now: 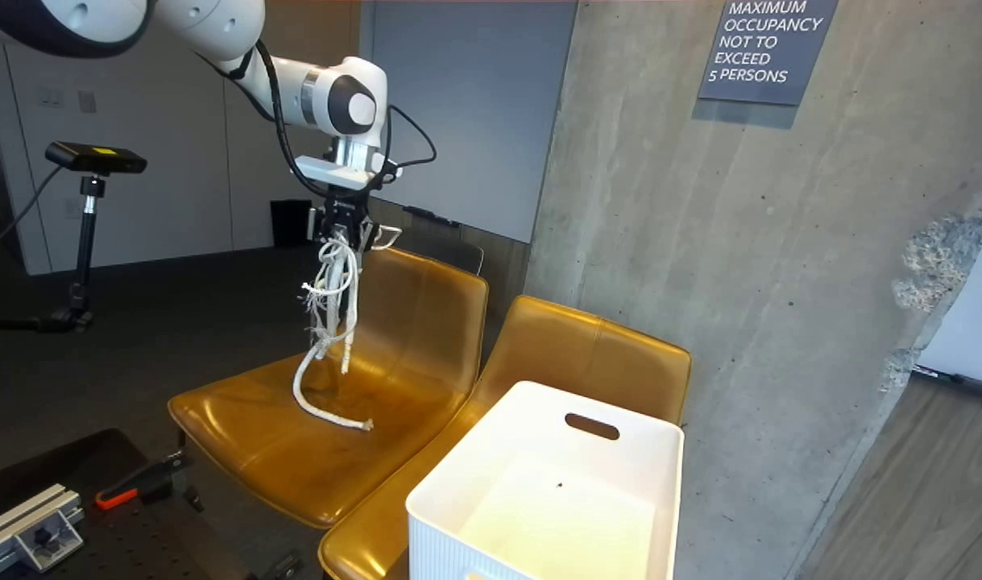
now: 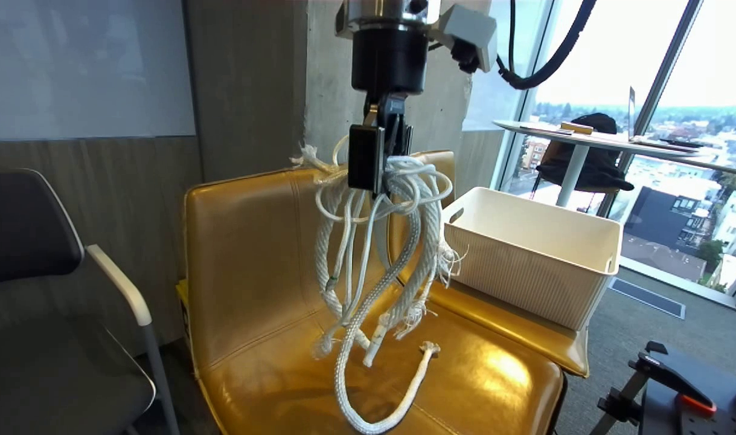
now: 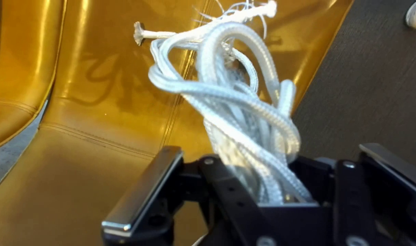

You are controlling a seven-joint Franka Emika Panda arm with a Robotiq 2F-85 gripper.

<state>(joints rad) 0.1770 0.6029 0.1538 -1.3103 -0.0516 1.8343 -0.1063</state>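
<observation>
The jaws of the gripper [image 1: 343, 232] are clamped on a bundle of white rope [image 3: 248, 150]; the fingers [image 2: 364, 158] stand apart with its strands between them. The rope hangs above the seat of the leather chair [image 2: 247, 266] in loops and frayed ends; one braided strand dips lowest, and whether it touches the seat cannot be told. Just beside the leather chair stands a second leather chair [image 1: 595, 346], and on it sits a white ribbed storage bin [image 2: 524, 272] with cut-out handles. Near the leather chair's front, a perforated bench [image 1: 160, 536] bears a black-and-orange hand tool [image 1: 147, 482] and a slotted aluminium profile [image 1: 23, 522]. On the leather chair's side away from the bin is a dark office chair [image 2: 23, 223] with a pale armrest. Behind the leather chair rise a concrete pillar [image 1: 660, 242], which carries an occupancy sign [image 1: 768, 48] reading five persons at most, and a whiteboard [image 1: 466, 105]. Farther from the leather chair, past the bin, a white-topped table [image 2: 600, 141] holding a laptop [image 2: 631, 115] stands before a tall window [image 2: 609, 48] with buildings and trees outside.
</observation>
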